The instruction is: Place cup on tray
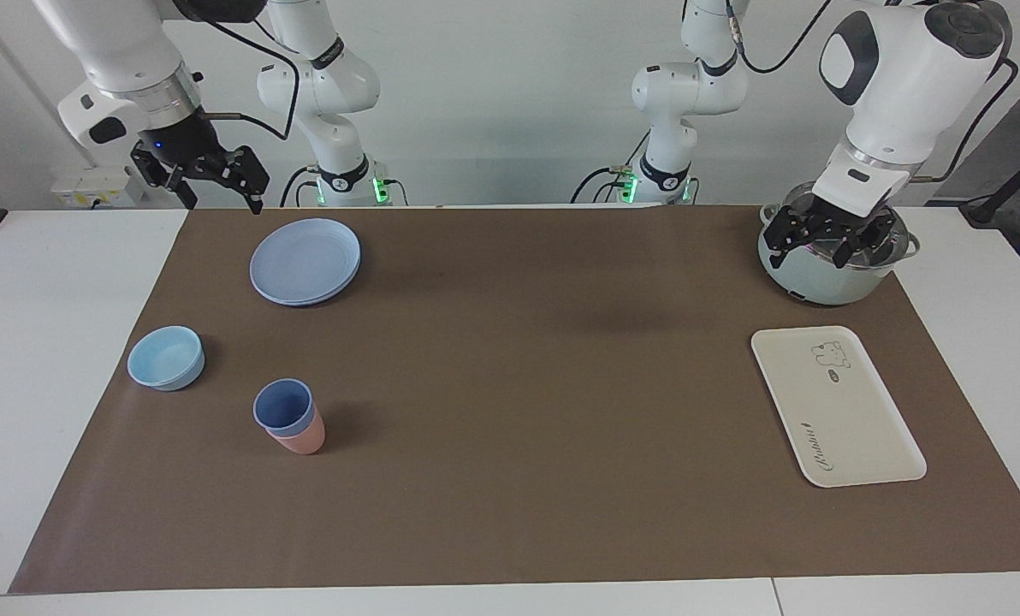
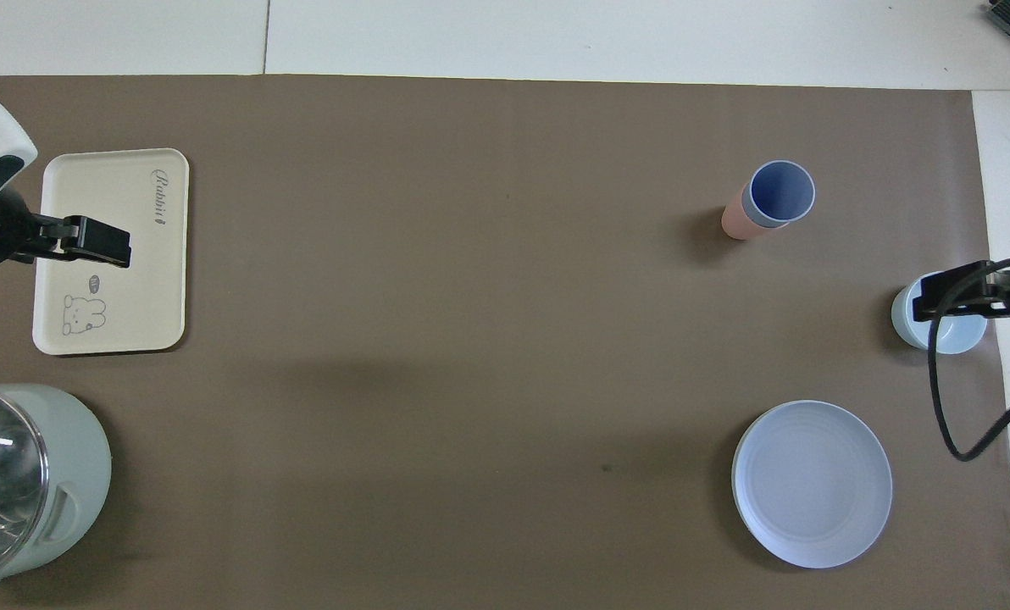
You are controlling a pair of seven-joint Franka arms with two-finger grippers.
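The periwinkle-blue cup [image 1: 282,404] stands nested inside a pink tumbler [image 1: 303,440] on the brown mat toward the right arm's end of the table; it also shows in the overhead view [image 2: 780,192]. The cream-white tray [image 1: 835,406] with its bear drawing lies flat and bare toward the left arm's end [image 2: 145,288]. My right gripper [image 1: 219,201] hangs open and empty in the air above the table near the light-blue bowl. My left gripper [image 1: 827,248] hangs open and empty high above the table near the cream-white tray.
A round blue plate [image 1: 305,261] lies near the robots at the right arm's end. A low light-blue bowl [image 1: 166,358] sits beside the cups. A pale green pot [image 1: 818,282] with a glass lid stands nearer to the robots than the tray.
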